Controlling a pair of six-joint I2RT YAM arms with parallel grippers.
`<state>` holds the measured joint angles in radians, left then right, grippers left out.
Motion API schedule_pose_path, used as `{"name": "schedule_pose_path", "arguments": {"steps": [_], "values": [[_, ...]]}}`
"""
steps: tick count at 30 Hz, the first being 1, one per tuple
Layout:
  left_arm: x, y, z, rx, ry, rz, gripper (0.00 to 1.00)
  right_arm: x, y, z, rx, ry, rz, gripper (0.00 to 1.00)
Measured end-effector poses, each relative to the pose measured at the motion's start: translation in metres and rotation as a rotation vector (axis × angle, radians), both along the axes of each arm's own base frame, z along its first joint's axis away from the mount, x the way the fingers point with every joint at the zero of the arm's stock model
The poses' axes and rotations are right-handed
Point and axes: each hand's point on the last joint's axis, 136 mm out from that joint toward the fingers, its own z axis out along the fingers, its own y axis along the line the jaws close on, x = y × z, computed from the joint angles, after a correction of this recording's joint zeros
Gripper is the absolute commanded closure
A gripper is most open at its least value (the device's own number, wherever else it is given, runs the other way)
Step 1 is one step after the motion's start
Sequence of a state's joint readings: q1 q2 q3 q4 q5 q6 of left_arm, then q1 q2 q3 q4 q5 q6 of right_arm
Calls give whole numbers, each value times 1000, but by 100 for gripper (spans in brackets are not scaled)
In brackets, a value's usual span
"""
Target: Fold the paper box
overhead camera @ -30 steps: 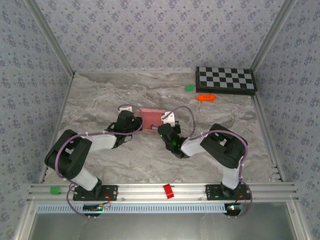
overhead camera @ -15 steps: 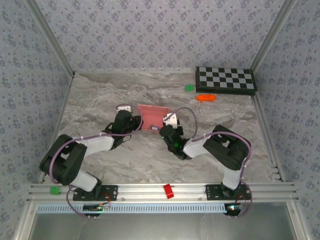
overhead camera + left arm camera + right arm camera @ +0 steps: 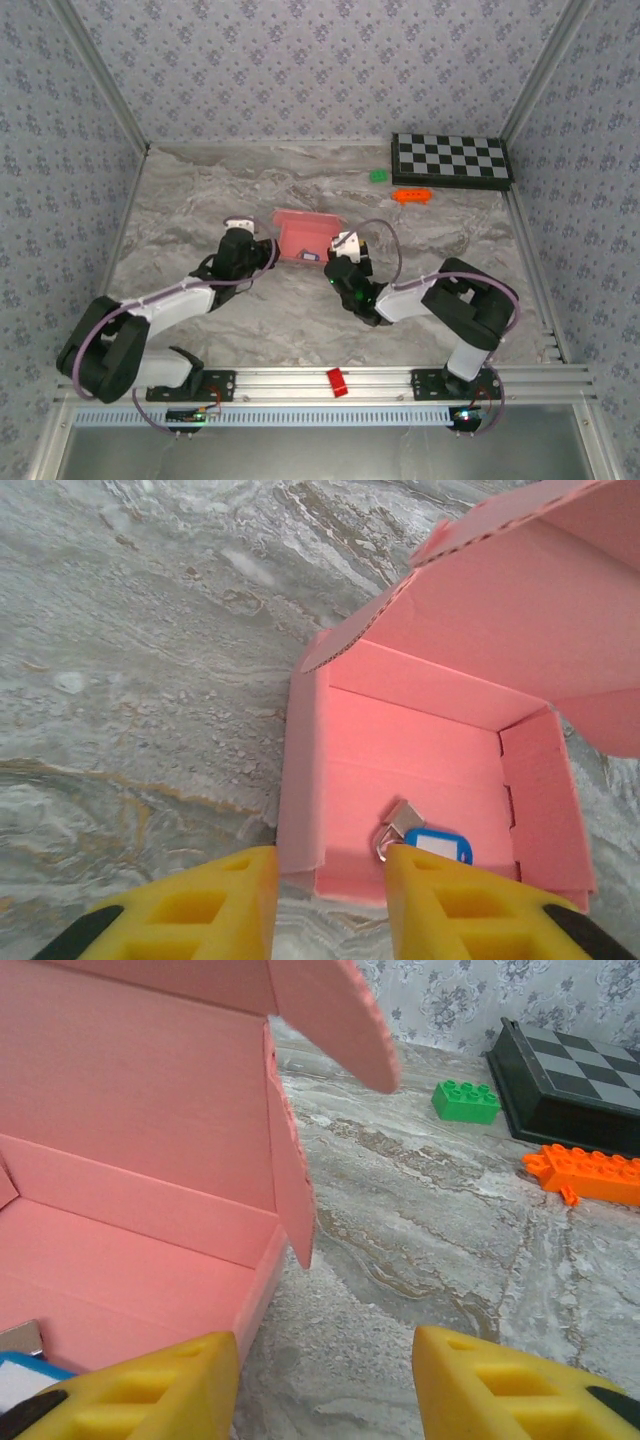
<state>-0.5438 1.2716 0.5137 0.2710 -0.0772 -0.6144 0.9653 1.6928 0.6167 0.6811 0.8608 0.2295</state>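
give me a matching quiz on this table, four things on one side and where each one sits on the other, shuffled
Things
1. paper box
2. blue key tag
3. checkerboard
4. red block

Places
a. inside the box
b. on the metal rail at the near edge
c. middle of the table, lid up
d. far right corner of the table

Pairs: 1-c, 2-a, 3-d, 4-b
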Motion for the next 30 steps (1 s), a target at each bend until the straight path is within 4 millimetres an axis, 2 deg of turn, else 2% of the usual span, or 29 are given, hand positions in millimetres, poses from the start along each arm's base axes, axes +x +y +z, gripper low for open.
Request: {"name": "schedule_pose_path", "arguments": {"steps": [3,6,9,12,15,17,21,26,30], "values": [[-5,9,13,32,-29,11,49,-6,-6,8,8,16,0,42],[-10,21,19,87,-45,27,48,-13,-12,17,11,45,7,42],[-11,31,18,158,-37,14,36,-18,-15,20,-4,91,50,41],[-8,38,22,211,-33,-18,31,-20,-21,18,-6,185,103,43],[1,40,38,232,-65,-61,23,-16,-33,26,52,263,143,44],[5,39,47,240,-96,-103,12,-16,-42,34,95,289,168,44],[8,33,52,263,-122,-213,10,-21,-49,48,162,333,263,45],[25,28,56,246,-121,-305,9,-16,-57,51,246,403,367,44],[34,28,62,210,-131,-355,10,-11,-50,57,291,433,446,42]]}}
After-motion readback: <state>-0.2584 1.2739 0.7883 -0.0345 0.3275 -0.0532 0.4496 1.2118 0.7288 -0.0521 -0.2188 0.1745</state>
